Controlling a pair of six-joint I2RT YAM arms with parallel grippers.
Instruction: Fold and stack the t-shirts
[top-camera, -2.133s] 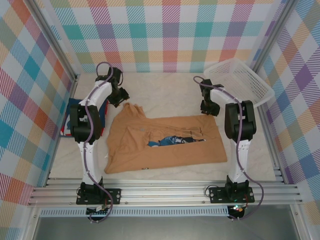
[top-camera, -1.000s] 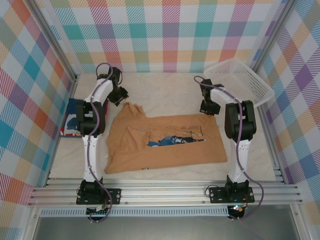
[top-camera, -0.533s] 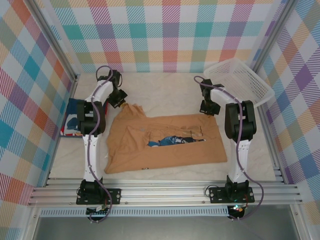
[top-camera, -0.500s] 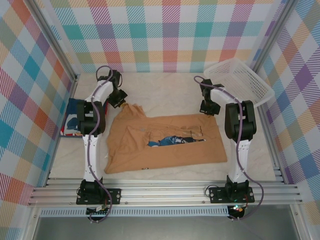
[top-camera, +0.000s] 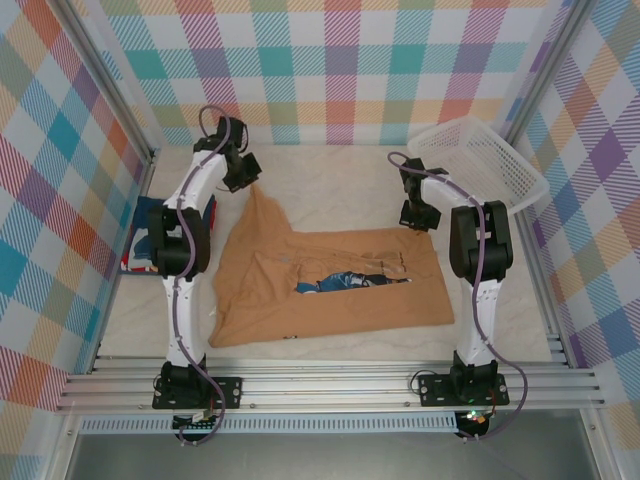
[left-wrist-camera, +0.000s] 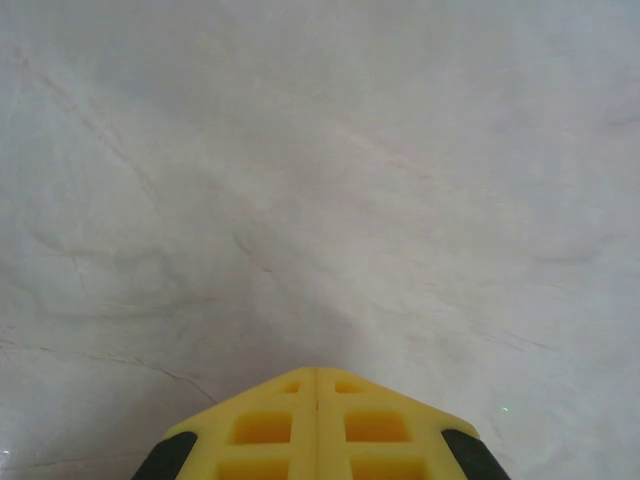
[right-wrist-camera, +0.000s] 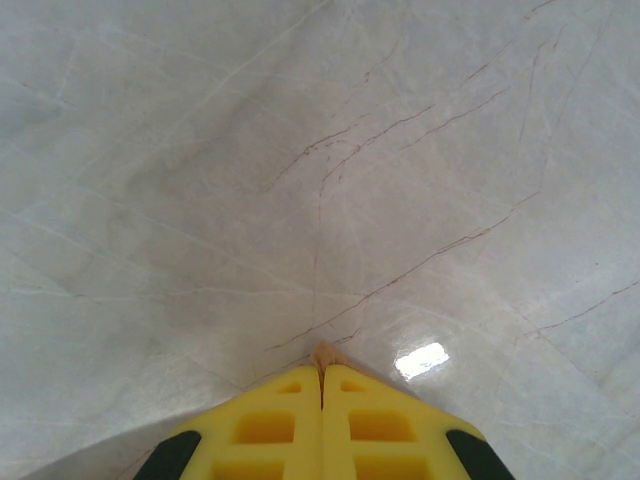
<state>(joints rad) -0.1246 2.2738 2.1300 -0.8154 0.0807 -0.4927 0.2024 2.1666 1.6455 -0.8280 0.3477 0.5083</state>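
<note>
Left arm (top-camera: 196, 190): reaches far forward to the back left of the worktop (top-camera: 330, 180), left fingers (left-wrist-camera: 270, 428) clenched on a corner of the tan-orange t-shirt (top-camera: 340, 305), which rises there in a peak. Right arm (top-camera: 478, 245): elbow bent, wrist pointing down at the shirt's far right corner, right fingers (right-wrist-camera: 270, 428) pinched shut on a nub of tan cloth. Shirt otherwise lies spread mid-worktop; navy t-shirt (top-camera: 138, 235) at the left edge, partly behind the left arm.

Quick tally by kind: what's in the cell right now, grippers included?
T-shirts: 2 (tan-orange t-shirt spread in the middle, navy t-shirt at the left edge)
Baskets: 1 (white mesh basket, far right corner)
Grippers: 2 (left gripper, right gripper)
Total: 5
</note>
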